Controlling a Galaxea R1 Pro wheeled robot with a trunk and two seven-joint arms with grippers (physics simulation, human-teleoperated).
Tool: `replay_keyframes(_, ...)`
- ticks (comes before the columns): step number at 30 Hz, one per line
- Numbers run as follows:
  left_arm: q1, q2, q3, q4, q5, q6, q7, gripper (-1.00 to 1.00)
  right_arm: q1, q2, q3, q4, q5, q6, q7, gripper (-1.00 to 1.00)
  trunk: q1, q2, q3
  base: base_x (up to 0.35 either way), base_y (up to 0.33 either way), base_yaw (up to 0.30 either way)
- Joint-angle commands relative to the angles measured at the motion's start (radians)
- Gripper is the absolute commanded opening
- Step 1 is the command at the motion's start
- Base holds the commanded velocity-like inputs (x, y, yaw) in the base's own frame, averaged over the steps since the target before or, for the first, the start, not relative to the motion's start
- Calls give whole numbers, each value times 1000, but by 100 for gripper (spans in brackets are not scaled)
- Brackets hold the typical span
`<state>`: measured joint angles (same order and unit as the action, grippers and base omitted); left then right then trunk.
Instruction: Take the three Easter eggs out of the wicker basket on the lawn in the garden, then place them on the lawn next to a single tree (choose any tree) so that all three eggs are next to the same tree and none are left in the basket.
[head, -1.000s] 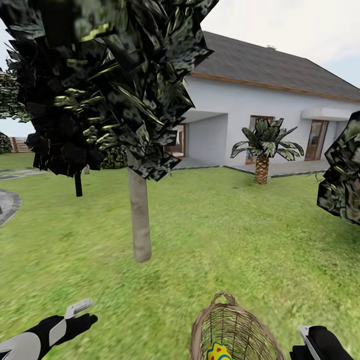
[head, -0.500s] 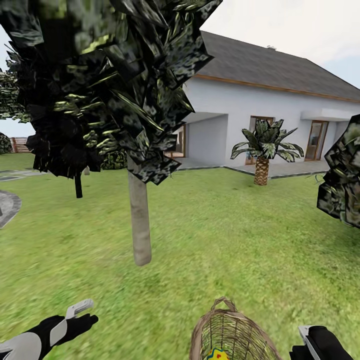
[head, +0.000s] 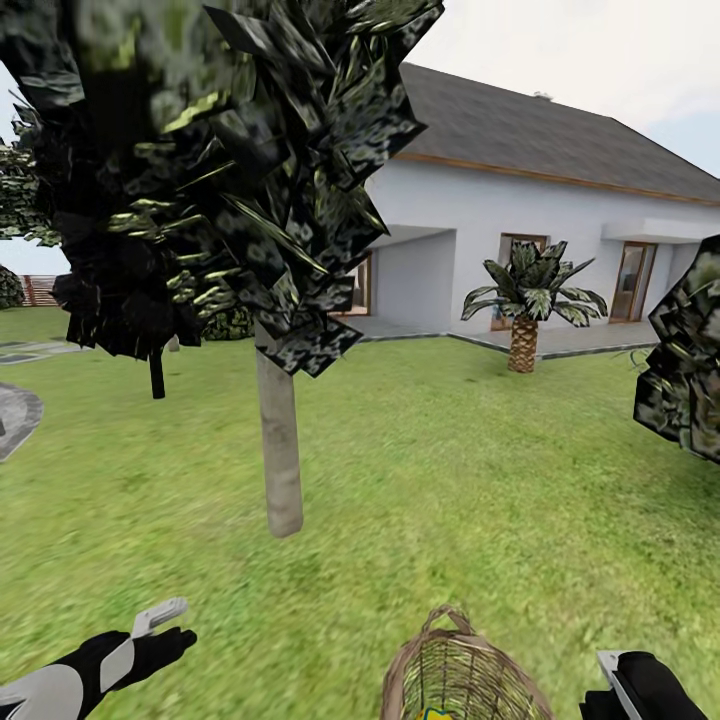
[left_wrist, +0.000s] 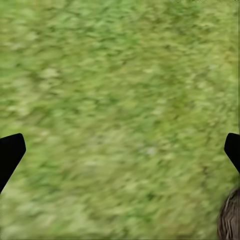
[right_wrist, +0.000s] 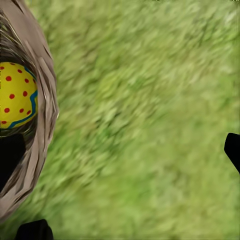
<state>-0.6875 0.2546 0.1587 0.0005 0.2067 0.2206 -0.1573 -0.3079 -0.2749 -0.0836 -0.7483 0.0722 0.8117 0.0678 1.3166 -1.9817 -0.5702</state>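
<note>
Wicker basket (head: 462, 675) sits on the lawn (head: 480, 470) at the bottom edge of the head view, between the two grippers, nearer the right gripper (head: 630, 685) than the left gripper (head: 160, 625). Just a sliver of a yellow Easter egg (head: 437, 713) peeks inside the basket in the head view; the right wrist view shows the egg (right_wrist: 15, 95) far better, yellow with red dots and a blue band, down inside the woven wall (right_wrist: 42, 115). Left wrist view has bare grass (left_wrist: 115, 115) with a bit of basket rim (left_wrist: 230, 220) at one corner. Both grippers have fingers wide apart, nothing between them, dark fingertips (left_wrist: 10, 152) at the frame edges. The tree (head: 280, 440), with a pale trunk, stands beyond the basket, toward the left gripper's side, open grass between trunk and basket. A palm (head: 525, 300) and white house (head: 520, 220) lie far behind the basket, and a dark bush (head: 690, 370) to its right.
</note>
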Motion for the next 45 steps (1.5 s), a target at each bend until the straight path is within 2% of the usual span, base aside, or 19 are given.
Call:
replay_keyframes(1,0,0,7,0,3,5,-2,100,0,0,-2,-1,8,4,7,100,-4,7,2,0,0,0)
replay_keyframes(16,0,0,7,0,3,5,-2,100,0,0,-4,-1,8,4,6,100,-62,112,49,0,0,0)
replay_keyframes(22,0,-1,7,1,5,0,-7,100,0,0,-4,-2,8,4,6,100,-62,112,49,-119,118,0)
replay_keyframes(34,0,2,7,1,5,0,-7,100,0,0,-6,-1,7,4,7,100,-62,112,49,-147,283,-3)
replay_keyframes(45,0,0,7,1,5,0,-7,100,0,-2,-7,-1,-2,6,10,100,-62,112,45,-70,314,-225)
